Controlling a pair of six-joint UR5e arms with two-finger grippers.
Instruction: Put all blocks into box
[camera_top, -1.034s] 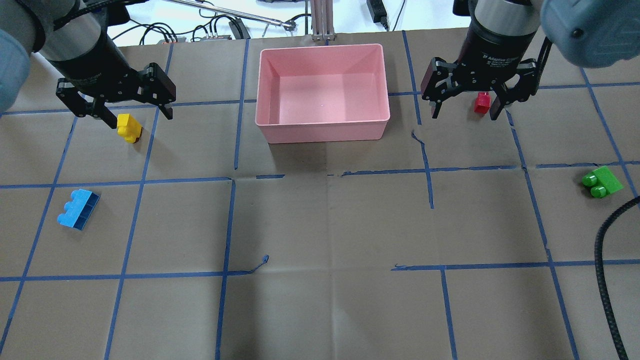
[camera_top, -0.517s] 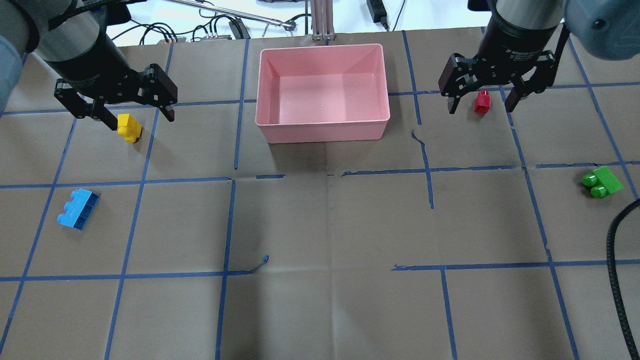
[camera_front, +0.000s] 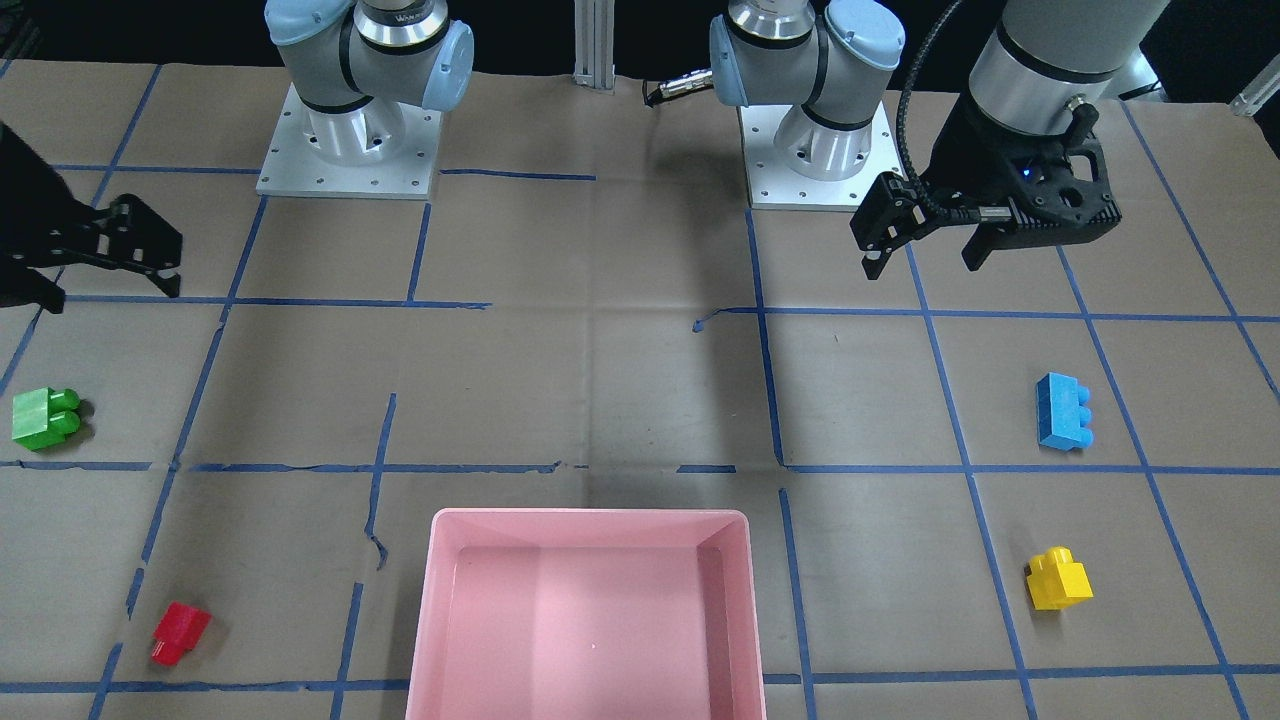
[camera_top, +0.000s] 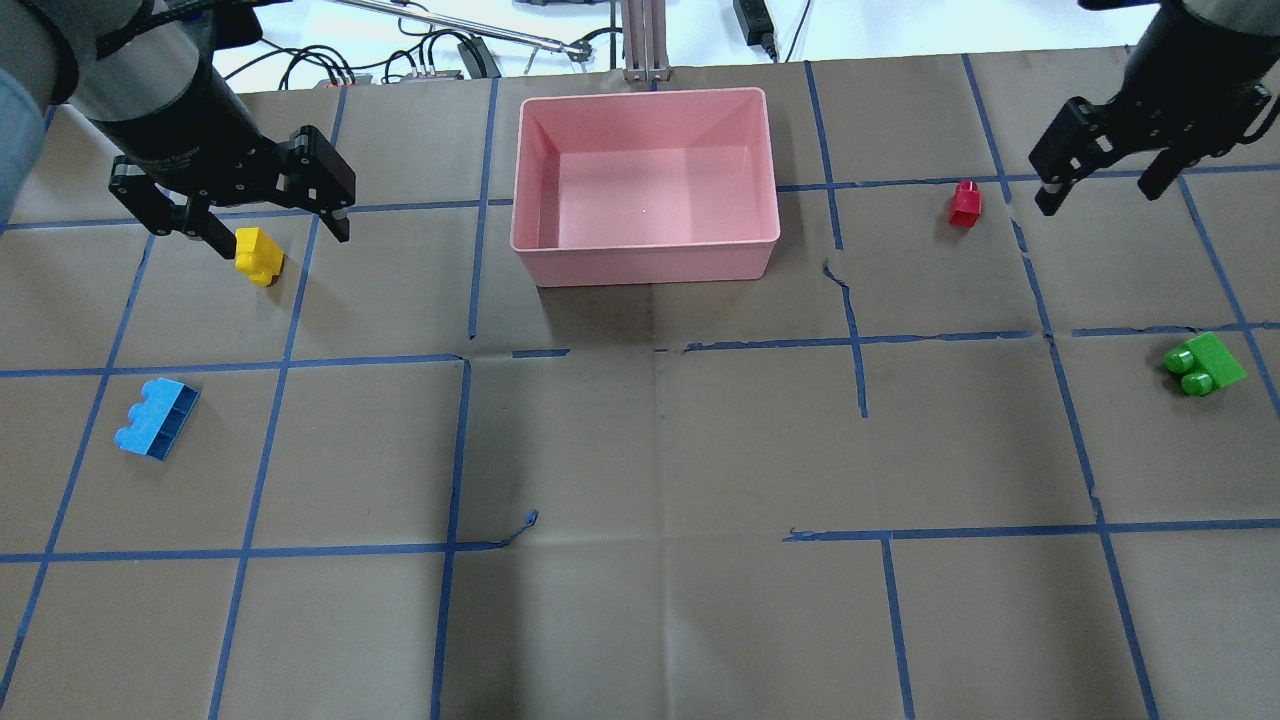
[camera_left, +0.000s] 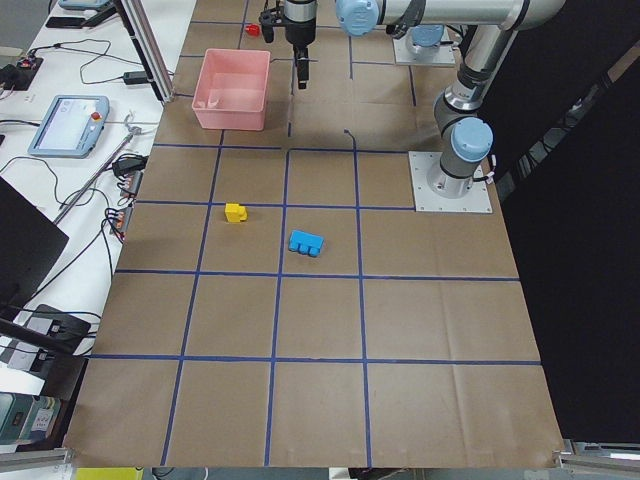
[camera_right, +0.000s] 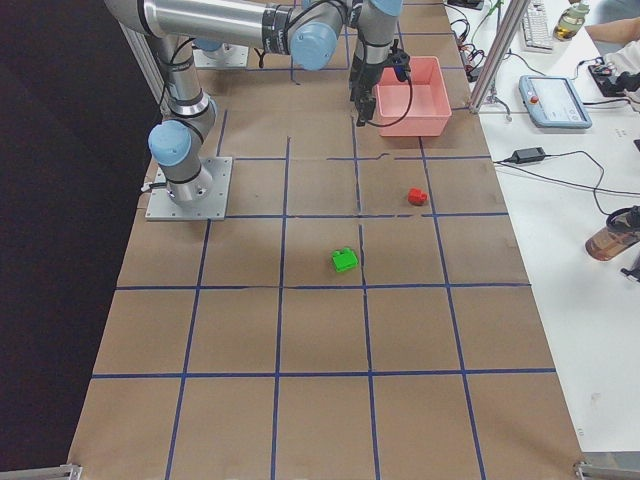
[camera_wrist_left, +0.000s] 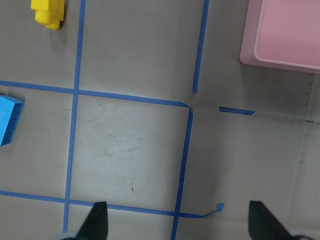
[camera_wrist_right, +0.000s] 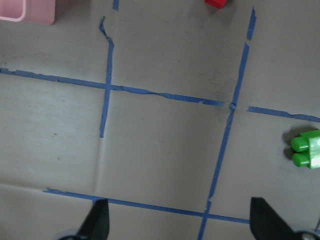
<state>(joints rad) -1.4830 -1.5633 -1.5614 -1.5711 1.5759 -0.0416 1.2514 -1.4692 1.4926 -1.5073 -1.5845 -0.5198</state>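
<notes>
The pink box stands at the table's far middle and holds no blocks. The yellow block and the longer blue block lie on the paper to its left. The red block and the green block lie to its right. My left gripper is open and empty, high above the table; in the overhead view it overlaps the yellow block. My right gripper is open and empty, raised to the right of the red block. The left wrist view shows the yellow block and the blue block far below.
Brown paper with a blue tape grid covers the table. Cables and a metal post lie beyond the far edge, behind the box. The two arm bases stand at the robot's side of the table. A tablet lies on a side bench.
My right gripper has moved from over the red block to the right and away from it, still open. The left gripper has barely moved. No block has shifted.
</notes>
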